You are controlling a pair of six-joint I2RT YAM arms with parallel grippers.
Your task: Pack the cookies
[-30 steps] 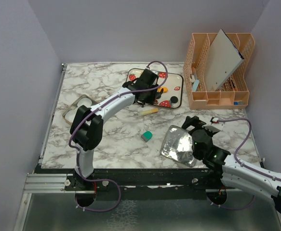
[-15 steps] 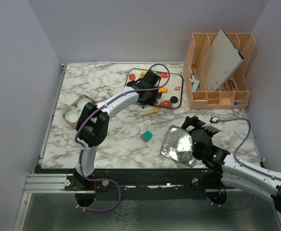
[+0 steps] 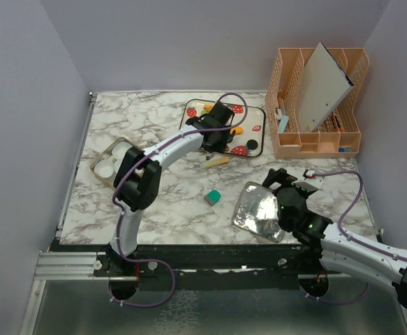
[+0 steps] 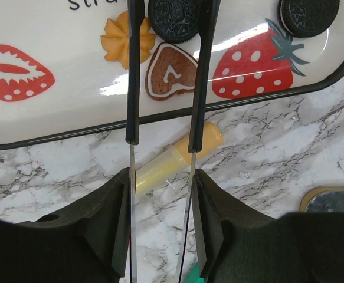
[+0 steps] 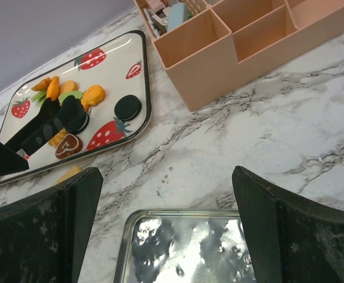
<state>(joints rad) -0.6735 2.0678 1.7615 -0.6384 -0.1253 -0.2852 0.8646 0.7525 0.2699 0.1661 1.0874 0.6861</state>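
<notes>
Cookies [image 4: 167, 73] near left tool [image 4: 167, 35]: two black, one orange, one brown.

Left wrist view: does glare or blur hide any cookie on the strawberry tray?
Left wrist view: white glare streaks on the glossy white strawberry-print tray sit beside the brown heart-shaped cookie, not over it, and its edges are sharp. Right wrist view: the shiny silver rectangular tin shows mottled reflections. Top external view: even light, with that tin bright.
</notes>
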